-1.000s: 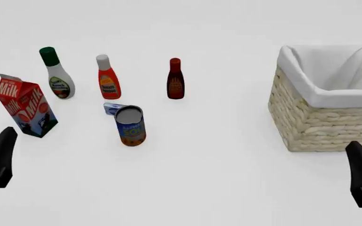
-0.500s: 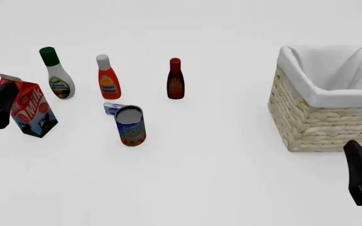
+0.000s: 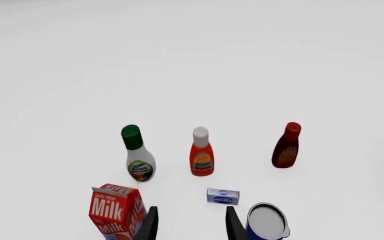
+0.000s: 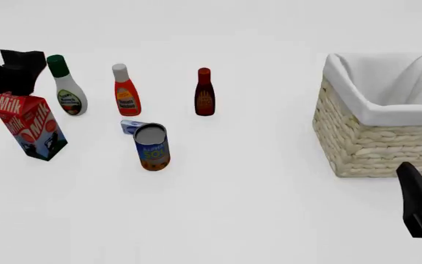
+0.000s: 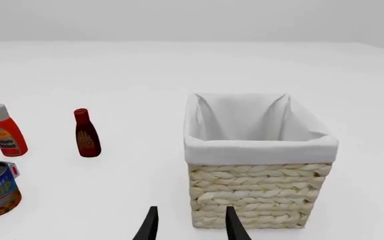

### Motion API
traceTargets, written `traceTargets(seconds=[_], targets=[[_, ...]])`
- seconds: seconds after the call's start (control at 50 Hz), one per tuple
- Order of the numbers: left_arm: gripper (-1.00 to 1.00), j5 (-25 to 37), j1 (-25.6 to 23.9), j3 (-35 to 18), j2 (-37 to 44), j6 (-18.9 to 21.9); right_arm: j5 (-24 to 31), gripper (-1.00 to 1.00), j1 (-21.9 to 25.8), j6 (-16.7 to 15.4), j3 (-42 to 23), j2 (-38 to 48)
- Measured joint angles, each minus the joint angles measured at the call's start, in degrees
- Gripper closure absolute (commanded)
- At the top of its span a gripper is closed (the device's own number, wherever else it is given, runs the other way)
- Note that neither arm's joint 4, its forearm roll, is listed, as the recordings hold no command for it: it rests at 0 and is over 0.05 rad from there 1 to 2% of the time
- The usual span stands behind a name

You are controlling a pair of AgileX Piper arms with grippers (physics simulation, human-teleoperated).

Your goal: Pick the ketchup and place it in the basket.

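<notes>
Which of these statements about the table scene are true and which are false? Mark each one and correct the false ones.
1. The ketchup stands upright between the white bottle and the maroon bottle. True.
2. The ketchup lies inside the basket. False: it stands on the table, and the basket holds only its cloth lining.
3. The left gripper is open and holds nothing. True.
4. The milk carton has tipped over. False: it stands upright.
5. The soup can stands upright. True.
</notes>
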Motion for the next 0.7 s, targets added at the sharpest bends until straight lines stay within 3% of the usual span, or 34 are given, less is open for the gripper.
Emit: traceTargets(seconds=[0.7], targets=[[-1.0,2.5,-0.3,-16.4,18.8,-0.2,-2.7,-1.0,0.4,0.1,0.0,3.4]])
